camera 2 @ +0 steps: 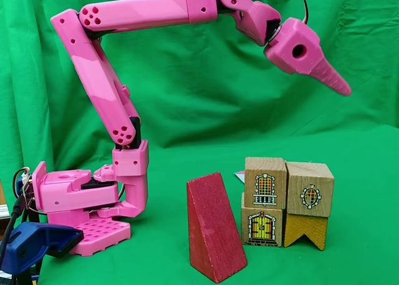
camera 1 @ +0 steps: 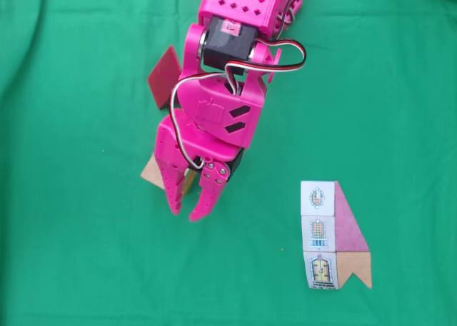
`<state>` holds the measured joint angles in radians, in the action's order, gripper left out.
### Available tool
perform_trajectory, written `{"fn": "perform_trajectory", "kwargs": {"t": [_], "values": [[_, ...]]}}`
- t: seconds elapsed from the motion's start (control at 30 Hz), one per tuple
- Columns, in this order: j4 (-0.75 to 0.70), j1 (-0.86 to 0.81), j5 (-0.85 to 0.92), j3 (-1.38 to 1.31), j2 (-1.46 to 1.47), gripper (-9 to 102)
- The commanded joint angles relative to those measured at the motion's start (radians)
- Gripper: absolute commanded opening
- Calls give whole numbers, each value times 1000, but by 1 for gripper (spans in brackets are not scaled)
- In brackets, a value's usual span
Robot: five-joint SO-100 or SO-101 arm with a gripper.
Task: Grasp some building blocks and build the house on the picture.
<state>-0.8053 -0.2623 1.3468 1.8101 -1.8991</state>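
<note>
In a fixed view from the side, the building blocks stand on the green cloth. A light-wood cube with a window drawing [camera 2: 265,183] sits on one with a door drawing [camera 2: 261,226]. Beside them a cube with a round window [camera 2: 310,188] rests on an orange-yellow notched piece [camera 2: 305,230]. A dark red wedge [camera 2: 215,232] stands upright in front. My pink gripper [camera 2: 341,88] hangs high above the blocks, holding nothing. From above, the gripper [camera 1: 184,213] shows a narrow gap between its fingers and covers much of the blocks, but a tan corner [camera 1: 150,171] and part of the wedge show. The wedge [camera 1: 164,76] lies upper left. The picture [camera 1: 335,233] of the house lies flat at lower right.
Green cloth [camera 1: 71,255] covers the table and hangs as a backdrop. The arm's base [camera 2: 81,204] stands at the left of the side view, with a blue clamp [camera 2: 37,241] in front of it. A white edge [camera 2: 239,175] peeks out behind the stacked cubes.
</note>
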Motion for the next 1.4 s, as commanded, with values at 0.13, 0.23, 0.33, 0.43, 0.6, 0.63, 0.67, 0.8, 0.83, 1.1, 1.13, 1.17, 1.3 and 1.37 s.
{"fn": "perform_trajectory", "kwargs": {"t": [0.13, 0.23, 0.33, 0.43, 0.6, 0.63, 0.67, 0.8, 0.83, 1.1, 1.13, 1.17, 1.3, 1.37], "values": [[-103, -11, 8, -114, 54, 5], [-147, -11, 8, -173, 97, 5], [-187, -11, 8, -230, 152, 5], [-232, -11, 8, -278, 201, 5], [-301, -20, 8, -327, 278, 5], [-313, -28, 9, -333, 290, 5], [-328, -35, 9, -337, 301, 5], [-383, -41, 9, -348, 322, 5], [-397, -48, 9, -348, 322, 5], [-545, -97, 9, -426, 322, 5], [-566, -101, 9, -449, 324, 5], [-588, -104, 9, -469, 328, 5], [-658, -117, 8, -538, 344, 5], [-680, -133, 8, -546, 345, 5]]}}
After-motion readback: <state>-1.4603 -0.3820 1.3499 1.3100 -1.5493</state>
